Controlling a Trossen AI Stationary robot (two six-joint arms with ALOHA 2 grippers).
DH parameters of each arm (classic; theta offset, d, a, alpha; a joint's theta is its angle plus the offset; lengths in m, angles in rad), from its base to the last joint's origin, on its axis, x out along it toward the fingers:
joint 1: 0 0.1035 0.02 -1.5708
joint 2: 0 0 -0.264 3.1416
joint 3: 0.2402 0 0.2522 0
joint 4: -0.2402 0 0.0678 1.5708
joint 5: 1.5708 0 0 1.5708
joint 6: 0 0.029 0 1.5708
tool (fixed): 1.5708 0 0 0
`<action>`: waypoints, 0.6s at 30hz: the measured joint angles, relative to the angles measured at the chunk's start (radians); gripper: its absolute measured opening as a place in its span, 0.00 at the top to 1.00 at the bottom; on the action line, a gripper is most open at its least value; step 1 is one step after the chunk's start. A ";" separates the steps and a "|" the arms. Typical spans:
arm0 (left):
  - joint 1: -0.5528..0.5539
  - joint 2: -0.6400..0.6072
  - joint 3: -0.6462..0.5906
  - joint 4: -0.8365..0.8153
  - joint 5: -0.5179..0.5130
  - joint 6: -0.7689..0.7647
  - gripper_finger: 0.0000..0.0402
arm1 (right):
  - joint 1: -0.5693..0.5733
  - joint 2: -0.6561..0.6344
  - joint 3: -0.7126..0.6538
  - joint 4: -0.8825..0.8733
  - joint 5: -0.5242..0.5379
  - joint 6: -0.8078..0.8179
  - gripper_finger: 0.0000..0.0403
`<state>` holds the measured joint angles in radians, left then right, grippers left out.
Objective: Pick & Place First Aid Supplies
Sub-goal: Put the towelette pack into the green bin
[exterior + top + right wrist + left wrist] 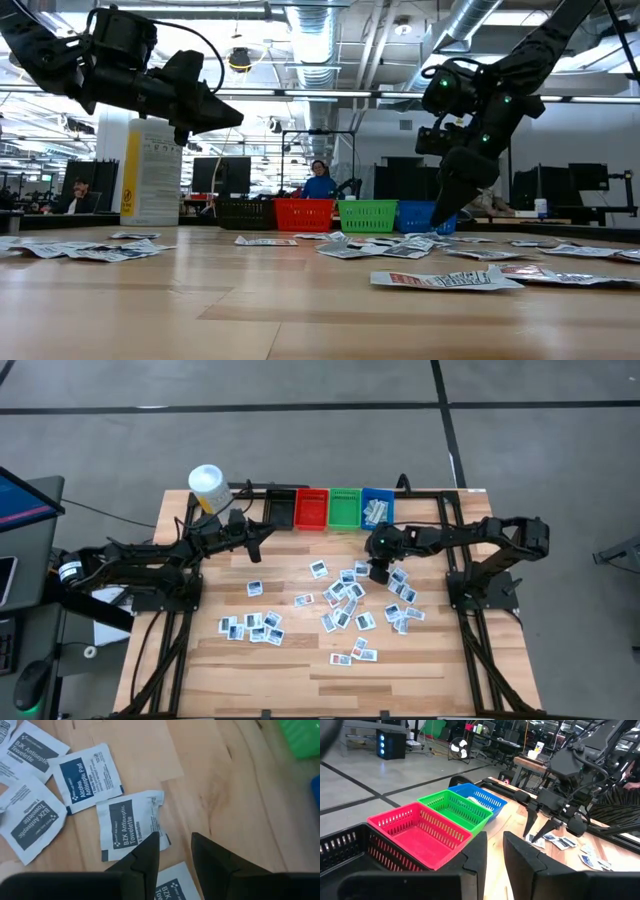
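Packets (345, 600) litter the table; blue bin (377, 508) holds some; both jaws narrowly parted, empty.

A: Where is the light coming from?
B: Ceiling lamps (238, 60) are shining evenly; the table (300, 660) is looking bright, with only soft shadows lying beside the packets (131, 824).
A: Any blur?
B: The nearest tabletop is going soft in the low view, and both arms are showing as dark silhouettes.
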<state>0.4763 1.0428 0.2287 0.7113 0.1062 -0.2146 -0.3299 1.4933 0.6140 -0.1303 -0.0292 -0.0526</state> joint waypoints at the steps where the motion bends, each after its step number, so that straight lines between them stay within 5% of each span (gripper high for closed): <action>1: 0.000 0.000 0.000 0.000 0.000 0.000 0.84 | 0.001 0.000 0.000 0.000 0.000 -0.001 0.73; 18: 0.000 0.000 0.000 0.000 0.000 0.000 0.84 | -0.007 0.000 -0.014 0.014 0.000 -0.002 0.73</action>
<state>0.4763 1.0428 0.2287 0.7110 0.1062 -0.2146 -0.3367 1.4937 0.5998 -0.1167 -0.0292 -0.0545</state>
